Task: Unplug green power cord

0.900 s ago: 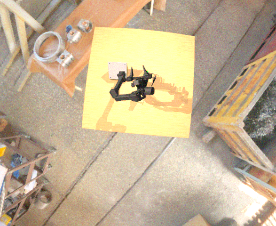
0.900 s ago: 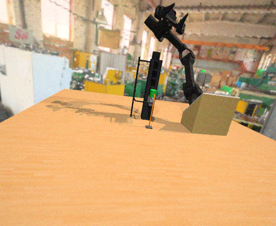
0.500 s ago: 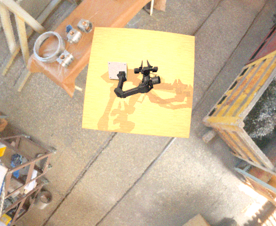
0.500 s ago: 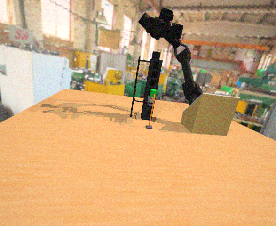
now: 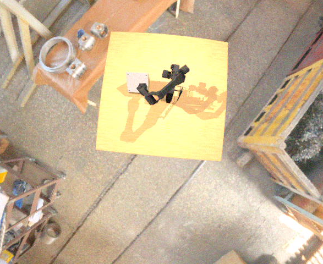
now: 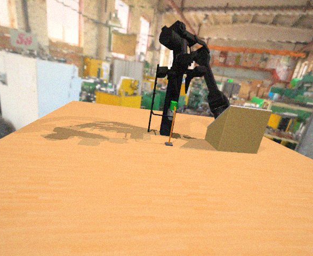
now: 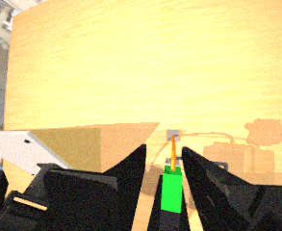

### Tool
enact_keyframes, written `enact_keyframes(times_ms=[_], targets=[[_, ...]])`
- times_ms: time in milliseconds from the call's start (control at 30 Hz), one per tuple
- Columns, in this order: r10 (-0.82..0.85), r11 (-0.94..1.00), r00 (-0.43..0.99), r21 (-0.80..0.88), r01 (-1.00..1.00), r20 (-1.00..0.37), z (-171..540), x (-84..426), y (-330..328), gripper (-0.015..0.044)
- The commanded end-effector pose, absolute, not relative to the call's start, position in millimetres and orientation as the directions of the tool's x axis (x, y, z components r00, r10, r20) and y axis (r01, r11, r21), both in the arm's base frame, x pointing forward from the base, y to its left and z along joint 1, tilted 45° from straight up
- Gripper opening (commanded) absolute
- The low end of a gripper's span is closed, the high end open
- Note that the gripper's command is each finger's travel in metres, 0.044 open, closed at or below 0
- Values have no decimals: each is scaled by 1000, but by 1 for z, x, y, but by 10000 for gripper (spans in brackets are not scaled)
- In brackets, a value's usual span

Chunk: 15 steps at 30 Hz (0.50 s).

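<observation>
Tool [image 7: 171,180] — half-closed, straddling green plug [image 7: 171,192], not yet gripping; plug seated in upright strip [image 6: 170,110], aligned for pull.

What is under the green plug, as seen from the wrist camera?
Below the green plug a dark part of the power strip shows between the hand's fingers. The socket and the plug's pins are covered.
</observation>
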State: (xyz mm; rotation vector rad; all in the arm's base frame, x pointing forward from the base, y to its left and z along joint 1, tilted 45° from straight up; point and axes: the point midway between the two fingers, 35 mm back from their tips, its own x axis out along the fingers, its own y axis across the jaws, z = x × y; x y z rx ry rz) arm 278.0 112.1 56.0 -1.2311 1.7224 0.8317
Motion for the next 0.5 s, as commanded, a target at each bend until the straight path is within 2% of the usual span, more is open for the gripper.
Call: enact_keyframes(times_ms=[0,67,467], targets=[[-653,217,-97,-64,-974,-751,31,279,85,160],[-695,192,-74,-85,-978,-715,28,280,81,160],[-695,192,-75,-85,-978,-715,31,278,78,160]])
